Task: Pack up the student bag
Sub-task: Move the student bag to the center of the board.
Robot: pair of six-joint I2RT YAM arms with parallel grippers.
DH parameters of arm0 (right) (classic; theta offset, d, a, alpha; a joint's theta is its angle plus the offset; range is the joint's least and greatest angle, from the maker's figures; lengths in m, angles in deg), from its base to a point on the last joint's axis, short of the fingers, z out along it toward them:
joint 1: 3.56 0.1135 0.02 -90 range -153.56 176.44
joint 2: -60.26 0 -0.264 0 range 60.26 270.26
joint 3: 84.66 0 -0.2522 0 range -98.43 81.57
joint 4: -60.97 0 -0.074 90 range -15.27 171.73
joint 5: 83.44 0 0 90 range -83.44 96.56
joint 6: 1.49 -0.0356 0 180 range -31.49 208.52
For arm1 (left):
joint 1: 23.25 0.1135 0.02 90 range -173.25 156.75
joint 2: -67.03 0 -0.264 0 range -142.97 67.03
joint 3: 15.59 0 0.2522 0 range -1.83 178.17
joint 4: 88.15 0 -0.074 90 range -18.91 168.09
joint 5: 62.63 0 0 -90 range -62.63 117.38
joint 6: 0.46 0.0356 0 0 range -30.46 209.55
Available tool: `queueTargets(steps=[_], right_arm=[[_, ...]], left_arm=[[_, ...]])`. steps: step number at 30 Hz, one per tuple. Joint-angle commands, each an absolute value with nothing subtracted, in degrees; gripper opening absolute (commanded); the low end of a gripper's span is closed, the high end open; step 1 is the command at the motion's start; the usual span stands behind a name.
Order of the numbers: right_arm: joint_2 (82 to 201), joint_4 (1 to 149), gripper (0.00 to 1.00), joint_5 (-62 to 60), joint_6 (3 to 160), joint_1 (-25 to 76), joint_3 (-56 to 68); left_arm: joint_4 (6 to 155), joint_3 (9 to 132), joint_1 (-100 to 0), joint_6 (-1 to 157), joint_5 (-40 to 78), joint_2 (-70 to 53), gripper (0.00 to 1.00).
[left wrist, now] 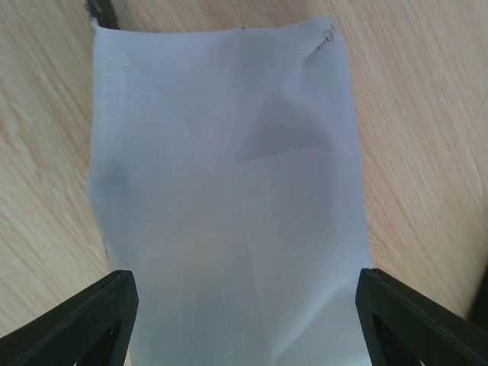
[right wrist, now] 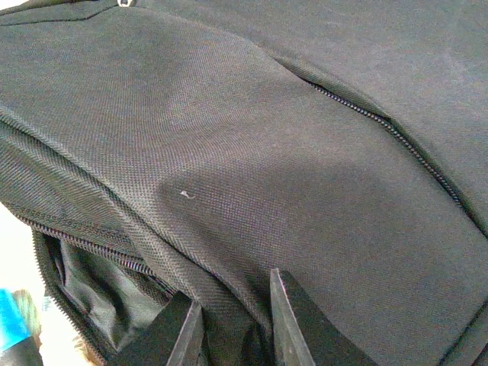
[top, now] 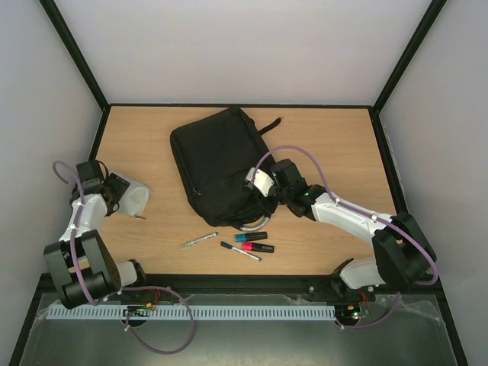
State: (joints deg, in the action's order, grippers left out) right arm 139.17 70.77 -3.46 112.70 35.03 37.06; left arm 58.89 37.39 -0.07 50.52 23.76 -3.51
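Two arms are working over the table (top: 328,145) in the top view. The bag (top: 213,156) is lying at the table's middle, tilted, with its near end facing the right arm. The right gripper (top: 267,200) is sitting on that near edge, and the left gripper (top: 118,191) is hanging over a pale pouch (top: 134,200) by the left edge, well apart from the bag. A silver pen (top: 199,240), a blue marker (top: 250,237), a red marker (top: 260,248) and one more pen (top: 240,252) are lying just in front of the bag. In the left wrist view the left gripper (left wrist: 244,313) is standing wide open, its fingers (left wrist: 84,324) straddling the pouch (left wrist: 229,183); I cannot tell whether they are touching it. In the right wrist view the right gripper (right wrist: 236,335) is standing nearly closed, its fingers (right wrist: 297,328) pinching a fold of the bag (right wrist: 252,152) beside an open zipper mouth (right wrist: 84,282). The blue marker (right wrist: 11,320) is peeking in at the lower left.
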Motion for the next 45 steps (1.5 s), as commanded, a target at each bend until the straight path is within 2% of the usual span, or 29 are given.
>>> queueTargets(steps=[1,7,12,18,19,20,27,32,36,39,40,43,45], right_arm=[[139.5,72.6,0.22,-5.7,111.6,35.2,35.3],[141.0,72.4,0.15,-2.8,111.8,35.1,35.0],[141.9,73.0,0.10,-3.0,111.5,31.0,34.1],[140.3,74.4,0.02,-3.1,109.3,23.2,34.3],[139.5,74.8,0.01,-3.3,109.1,22.1,34.9],[138.4,75.3,0.01,-3.0,109.3,21.4,35.6],[125.1,81.0,0.01,0.2,113.5,20.8,43.7],[120.3,84.8,0.01,-1.1,113.7,20.8,45.5],[119.5,84.5,0.01,-2.8,113.1,20.8,46.4],[119.9,83.3,0.01,-4.5,112.8,20.8,47.3],[120.1,83.3,0.01,-5.1,112.7,20.8,47.4],[120.5,83.6,0.02,-7.6,113.1,20.8,47.7],[120.6,83.4,0.02,-7.4,112.9,20.8,47.8]], left_arm=[[63.0,37.1,0.3,49.5,21.8,-6.6,0.78],[66.7,38.0,-1.1,51.0,19.2,-10.3,0.65],[68.4,38.3,-5.3,51.4,18.7,-14.4,0.49],[70.6,38.8,-12.6,51.3,20.6,-16.8,0.08],[70.4,39.4,-14.2,51.7,21.2,-17.3,0.03],[70.1,40.0,-16.0,52.2,21.9,-17.8,0.02],[68.2,43.8,-28.2,57.7,23.7,-19.5,0.02],[65.5,44.1,-33.5,60.0,20.9,-20.5,0.02],[61.5,41.8,-34.0,59.6,25.6,-15.1,0.02],[58.0,42.0,-30.7,59.9,28.9,-9.4,0.02],[57.2,42.2,-29.1,60.0,29.0,-7.4,0.06],[56.3,41.6,-23.5,60.1,25.9,-3.2,0.45],[56.1,40.6,-21.2,59.4,23.5,-1.8,0.64]])
